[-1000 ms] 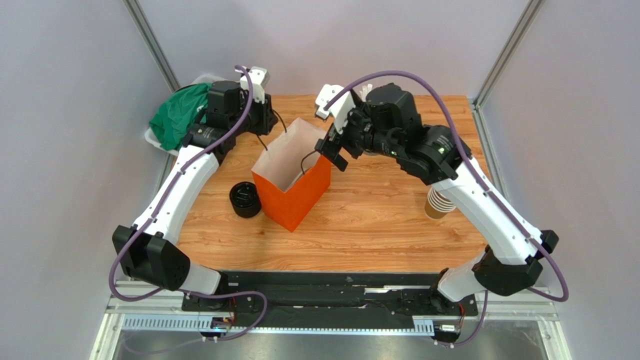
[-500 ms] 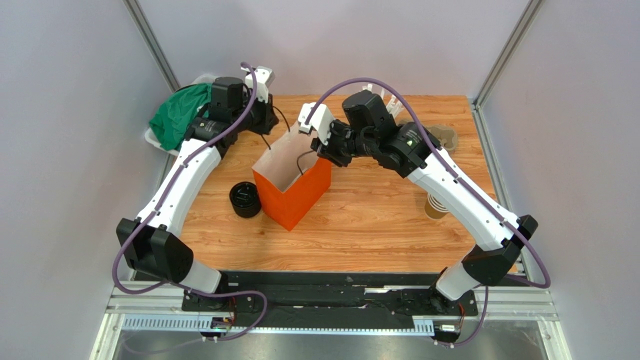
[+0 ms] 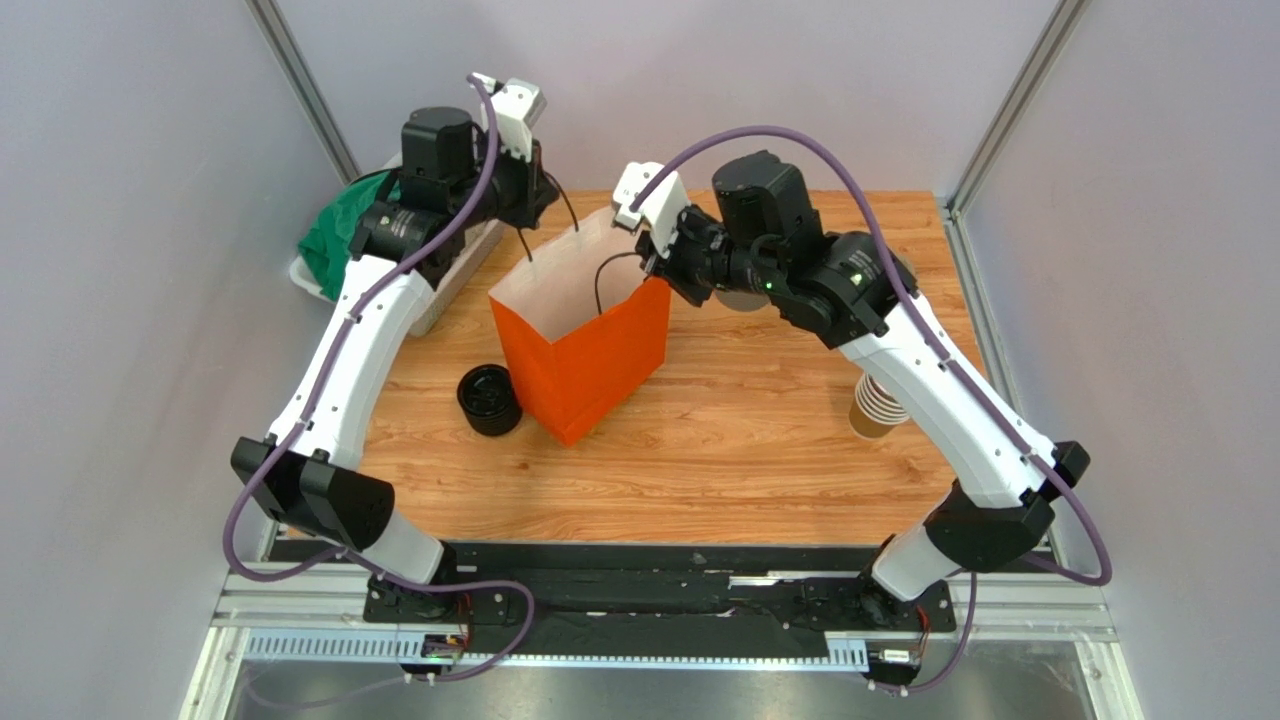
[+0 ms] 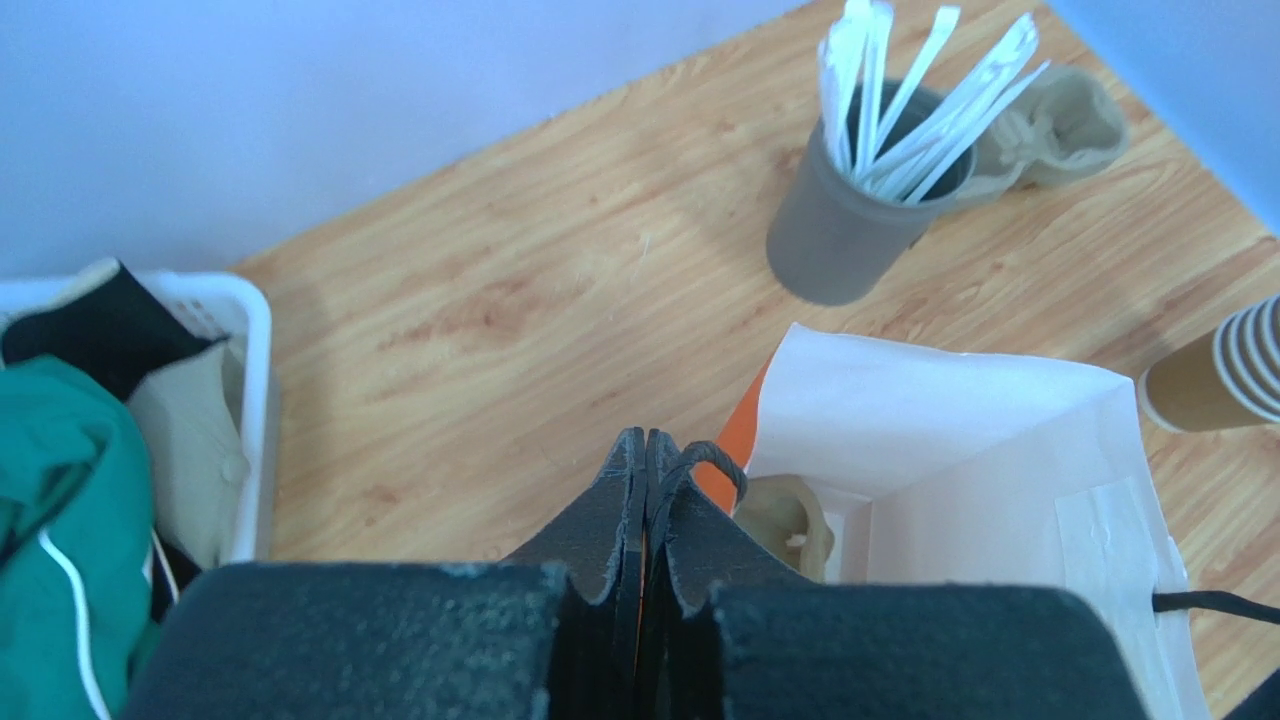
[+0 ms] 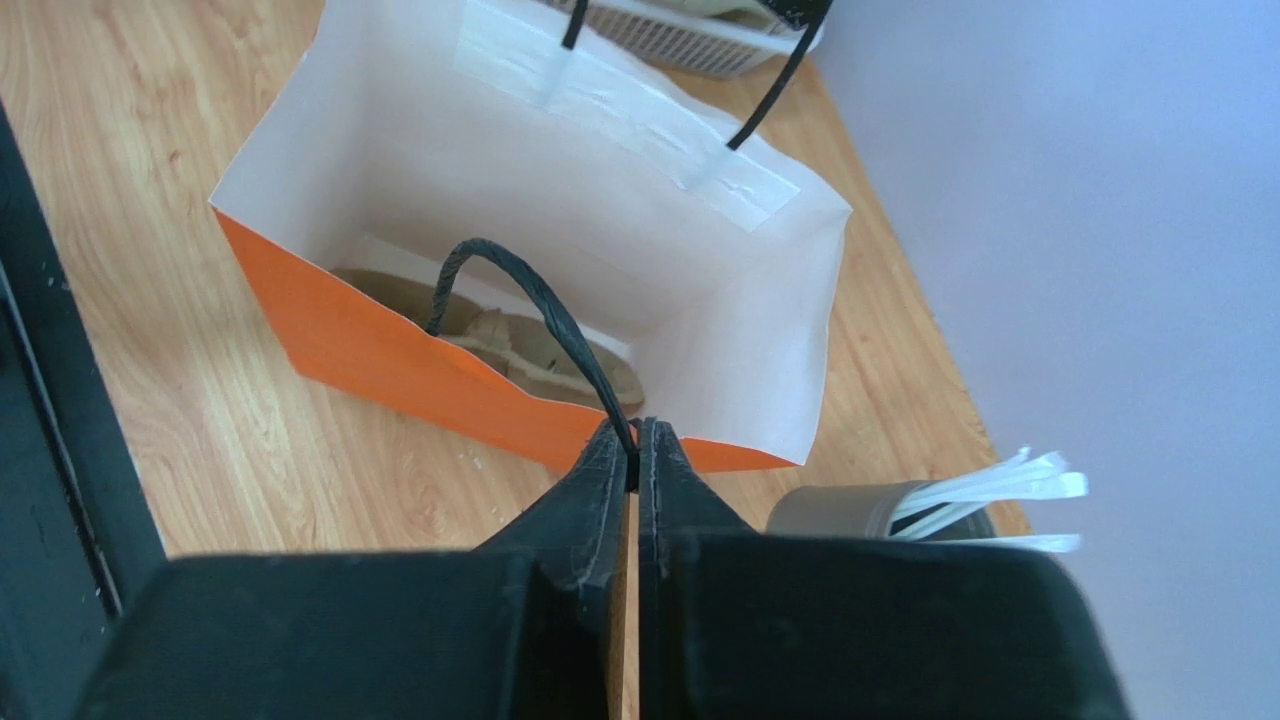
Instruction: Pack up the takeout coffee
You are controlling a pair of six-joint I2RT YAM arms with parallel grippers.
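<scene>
Coffee (image 3: 489, 398) stands on the table (image 3: 751, 435) just left of the orange bag (image 3: 594, 368), outside it. From above only its round black lid shows.

My left gripper (image 4: 646, 450) is clenched on the far handle (image 4: 694, 447), a black cord. My right gripper (image 5: 639, 435) is clenched on the near handle (image 5: 526, 272), pinching the cord at the top of its loop. Between the two grips the bag's mouth gapes wide, showing its white inside. A tan pulp carrier (image 5: 511, 338) lies on the bag's floor. Nothing else shows inside.

Away from the bag, a stack of tan cups (image 3: 876, 405) sits at the table's right edge. A grey cup of white straws (image 4: 857, 225) stands behind the bag.

I judge the step in hand to be lifting and shifting the bag by its handles. The coffee is not yet packed.

The next move, as I read it, calls for freeing one arm while the other keeps the mouth open. My left arm is nearer the coffee, so it seems the one to let go. It would need to grip the cup below the lid, keep it upright, and lower it into the carrier. A slack handle could fall across the opening.
</scene>
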